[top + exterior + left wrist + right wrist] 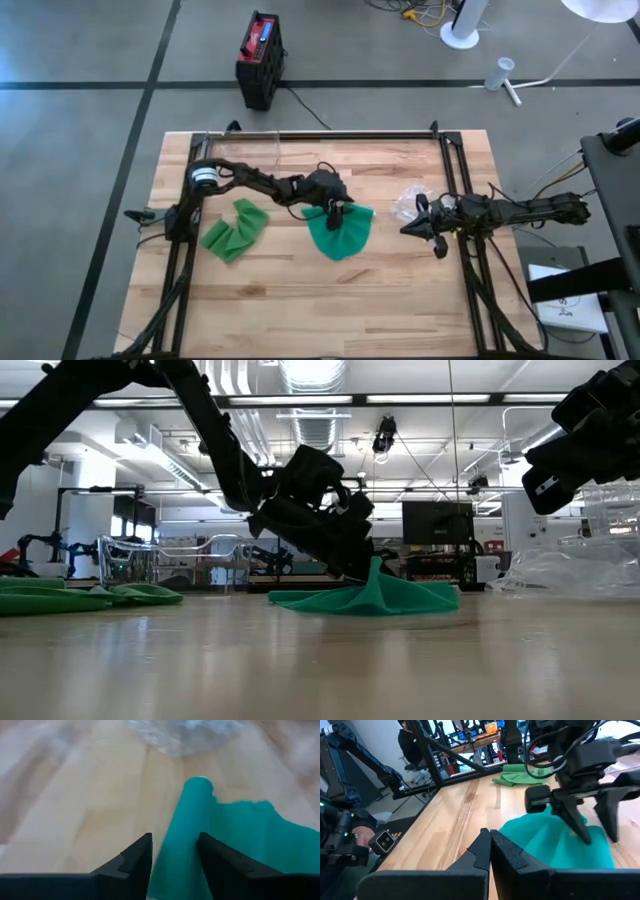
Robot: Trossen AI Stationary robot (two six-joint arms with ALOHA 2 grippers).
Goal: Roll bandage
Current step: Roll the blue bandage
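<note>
The left arm reaches from the table's left edge toward its middle, bent down at the wrist so the left gripper [338, 212] stands over the teal bandage [342, 233] — fingers [136, 858] partly apart, straddling a raised fold of the cloth without clamping it. The right gripper [432, 232] hovers at the right side with fingers pressed together, holding nothing. Crumpled clear plastic [408, 203] lies just beyond the teal bandage, and a second green bandage [235, 230] lies loose to the left.

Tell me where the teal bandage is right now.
In the high view the teal bandage lies mid-table, right of the green cloth and left of the clear plastic bag, with the left tool over its upper edge.
</note>
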